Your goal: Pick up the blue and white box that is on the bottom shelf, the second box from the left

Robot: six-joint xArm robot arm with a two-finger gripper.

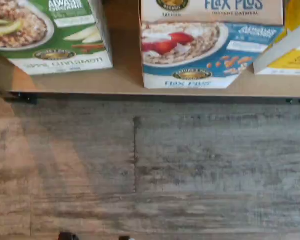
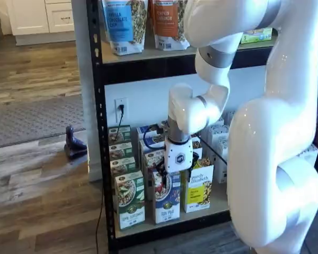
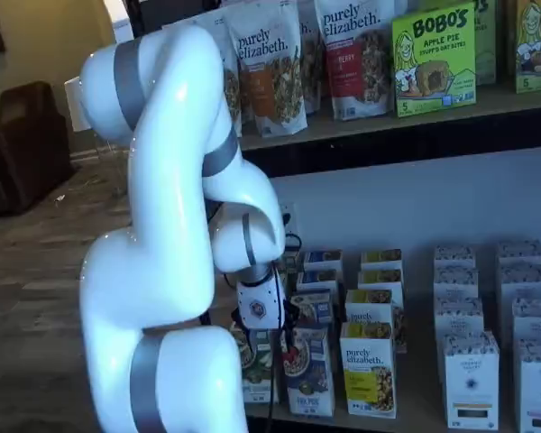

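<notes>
Three cartons are seen along the front edge of the bottom shelf (image 1: 125, 82) in the wrist view: a green-and-white carton (image 1: 55, 35), the blue and white box (image 1: 205, 50) lettered "Flax Plus", and a yellow carton (image 1: 292, 55) partly covered by a pale tilted edge. The blue and white box is stood upright at the shelf's front, between the other two and apart from the green-and-white one, with a bowl of oatmeal and red berries printed on its face. Grey wood-plank flooring (image 1: 150, 170) is shown in front of the shelf's black beam.

In both shelf views the white arm (image 2: 270, 132) is placed between camera and rack, and the gripper (image 2: 175, 180) is hung in front of the lower shelf, directly before and above the blue and white box (image 2: 167, 198), at about the level of its top. Its black fingers are partly seen against the cartons; they are taken to be spread wide, and nothing is held between them. In a shelf view the same box (image 3: 308, 374) is found just beside a purely elizabeth carton (image 3: 370, 365), with the gripper (image 3: 272, 325) near its top. Granola bags (image 3: 270, 63) are lined on the higher deck.
</notes>
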